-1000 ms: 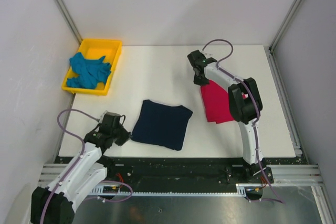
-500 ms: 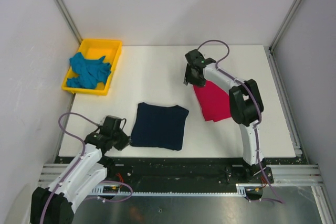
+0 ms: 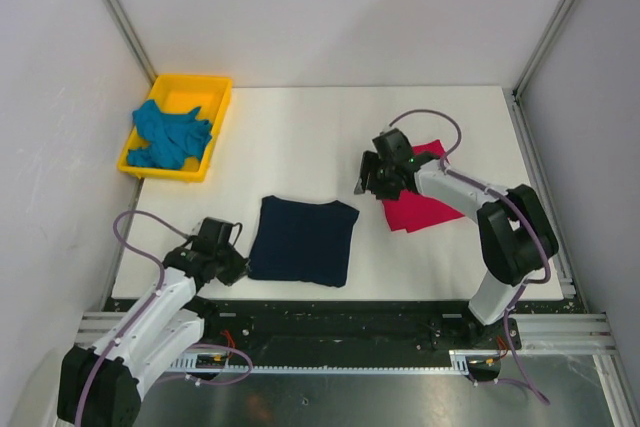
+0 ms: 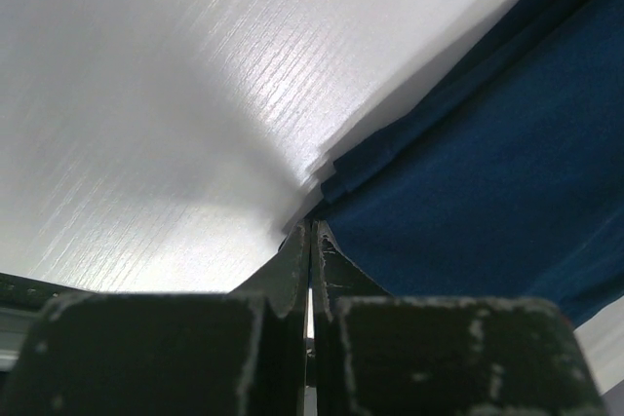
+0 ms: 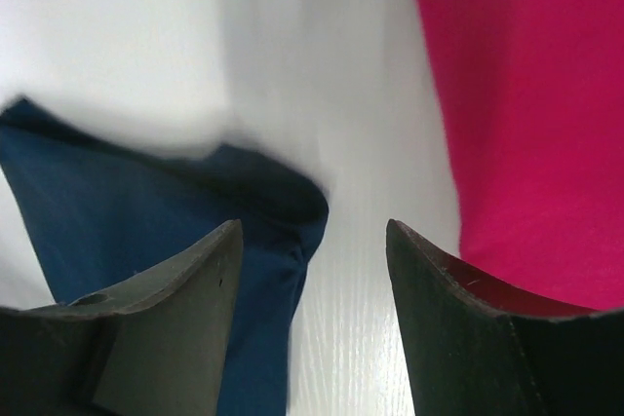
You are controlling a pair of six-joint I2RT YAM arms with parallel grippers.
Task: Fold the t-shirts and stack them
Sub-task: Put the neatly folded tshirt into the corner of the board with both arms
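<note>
Navy t-shirt [image 3: 303,240] (folded), crimson t-shirt [image 3: 420,209] nearby

Robotics lab test cell. White tabletop [image 3: 300,137] enclosed by plain white panels [image 3: 340,17] on aluminium extrusion posts [image 3: 118,9]. Left arm [image 3: 150,317] and right arm [image 3: 500,247] mounted at slotted metal rail [image 3: 570,325], near edge. Exposed cable [image 3: 425,115] loops off each arm. Yellow plastic tray [image 3: 200,97] in far left corner.
</note>
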